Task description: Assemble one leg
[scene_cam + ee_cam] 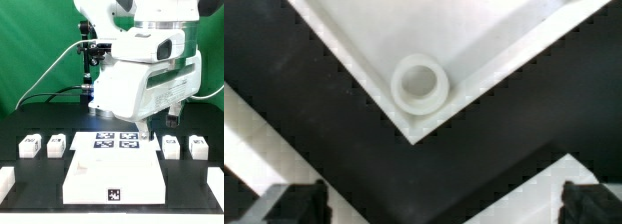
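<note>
Nearest lies the large white panel [115, 180], flat on the black table [35, 200] and bearing 1 square tag [112, 192] by its near edge; the bare table to either side of it is broken only by a white piece [5, 183] at the exterior view's left margin and another [215, 186] at its right margin, both cut off by the frame. Just beyond stand the 4 legs in a row, apart from the panel: the outer left leg [30, 147], the inner left leg [56, 146], the inner right leg [172, 146] and the outer right leg [198, 147], none touched. Between the 2 pairs, at the panel's far edge, lies the marker board [115, 140]. The gripper [148, 130] hangs over the panel's near right corner. In the wrist view its dark fingers [295, 205] are spread wide with nothing between them, and a round socket [418, 82] sits in that corner. Farther back rise the bulky white arm [150, 70], dark cables [40, 90] and a green backdrop [30, 40].
</note>
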`<state>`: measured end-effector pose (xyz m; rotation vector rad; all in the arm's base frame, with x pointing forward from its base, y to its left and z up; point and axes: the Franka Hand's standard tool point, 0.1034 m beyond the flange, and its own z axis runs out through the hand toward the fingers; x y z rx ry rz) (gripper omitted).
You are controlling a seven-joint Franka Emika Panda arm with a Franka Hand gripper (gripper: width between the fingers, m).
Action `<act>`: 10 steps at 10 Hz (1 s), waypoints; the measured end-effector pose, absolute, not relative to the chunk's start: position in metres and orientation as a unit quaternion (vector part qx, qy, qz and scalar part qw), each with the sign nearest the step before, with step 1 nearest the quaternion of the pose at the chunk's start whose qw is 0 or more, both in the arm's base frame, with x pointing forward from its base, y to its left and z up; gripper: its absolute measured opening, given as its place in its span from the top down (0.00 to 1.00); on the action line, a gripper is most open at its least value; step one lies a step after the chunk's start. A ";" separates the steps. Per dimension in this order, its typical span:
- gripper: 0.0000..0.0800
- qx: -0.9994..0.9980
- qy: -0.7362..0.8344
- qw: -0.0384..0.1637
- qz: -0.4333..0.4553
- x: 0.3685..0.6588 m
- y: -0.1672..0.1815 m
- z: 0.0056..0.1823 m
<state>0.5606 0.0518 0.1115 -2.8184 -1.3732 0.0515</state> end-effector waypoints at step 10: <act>0.19 -0.899 -0.438 0.003 0.016 0.561 0.052 0.111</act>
